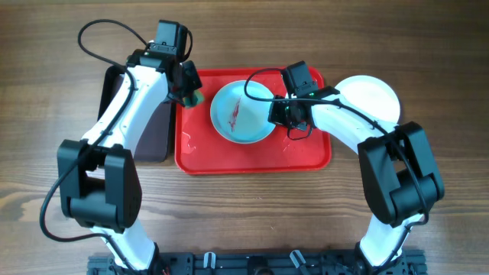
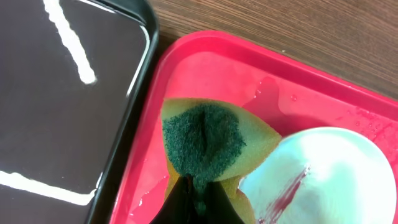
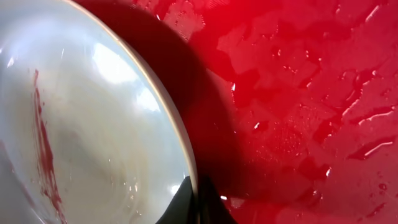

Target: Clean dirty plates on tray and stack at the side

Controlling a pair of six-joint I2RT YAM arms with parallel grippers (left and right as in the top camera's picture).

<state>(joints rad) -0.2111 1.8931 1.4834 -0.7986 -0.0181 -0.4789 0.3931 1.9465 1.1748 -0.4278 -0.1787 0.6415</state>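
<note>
A pale aqua plate (image 1: 241, 113) with red streaks at its centre sits over the red tray (image 1: 252, 160). My right gripper (image 1: 276, 113) is shut on its right rim; the right wrist view shows the rim (image 3: 186, 155) between the fingers (image 3: 196, 202), the plate still resting on the wet tray (image 3: 298, 93). My left gripper (image 1: 187, 90) is shut on a yellow sponge with a green scouring face (image 2: 205, 140), held over the tray's left part (image 2: 205, 62), beside the plate (image 2: 323, 174). A white plate (image 1: 370, 98) lies on the table right of the tray.
A black-rimmed dark brown tray (image 1: 157, 141) lies left of the red tray, also in the left wrist view (image 2: 56, 112). Water drops sit on the red tray floor. Wooden table (image 1: 46, 114) all round.
</note>
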